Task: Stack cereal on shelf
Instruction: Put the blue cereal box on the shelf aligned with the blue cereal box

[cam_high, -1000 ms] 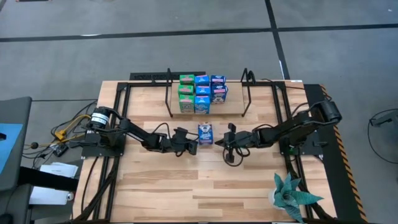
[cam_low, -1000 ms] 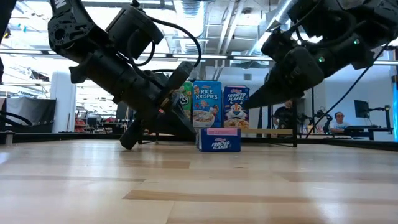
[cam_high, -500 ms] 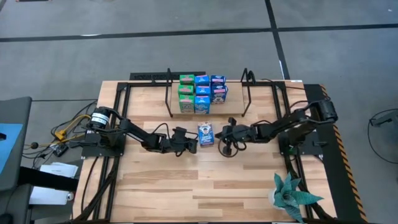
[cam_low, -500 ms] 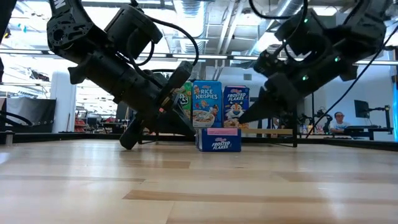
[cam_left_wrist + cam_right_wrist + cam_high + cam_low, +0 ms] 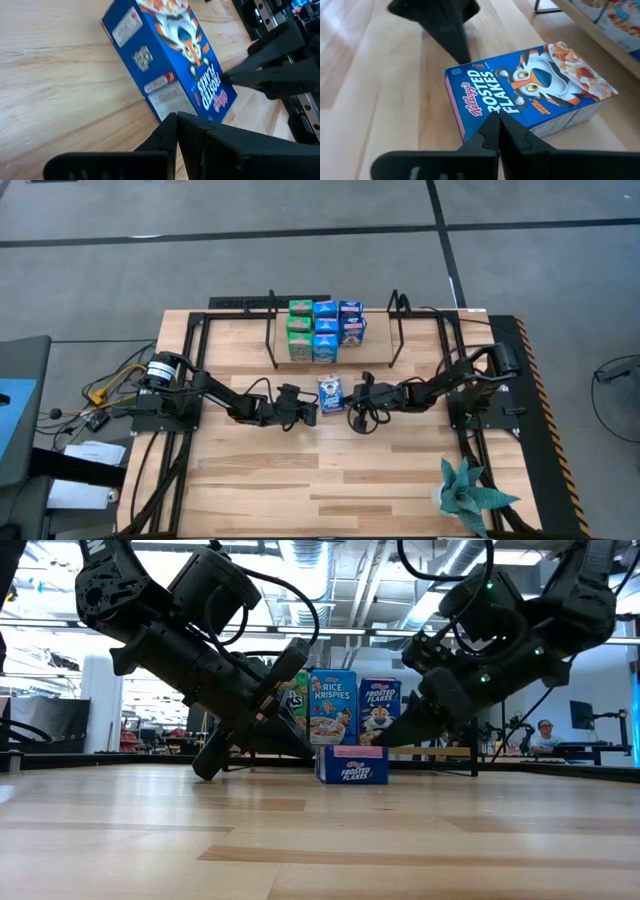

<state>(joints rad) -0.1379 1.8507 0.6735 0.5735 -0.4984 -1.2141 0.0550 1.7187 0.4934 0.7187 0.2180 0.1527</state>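
One Frosted Flakes box (image 5: 331,394) flat, long axis toward shelf (image 5: 375,356), both grippers' fingers (image 5: 200,137) pressed together.

A dark blue Frosted Flakes box (image 5: 331,394) lies flat, picture side up, just in front of the shelf (image 5: 375,353), where green, light blue and dark blue boxes (image 5: 326,330) stand upright in rows.

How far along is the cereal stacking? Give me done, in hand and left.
Done: several mini cereal boxes already stand stacked on the shelf. In hand: nothing is gripped; one Frosted Flakes box lies flat on the table in front of the shelf, with the left gripper and the right gripper both shut, close on either side of it. Left: lift that box and add it to the stack.
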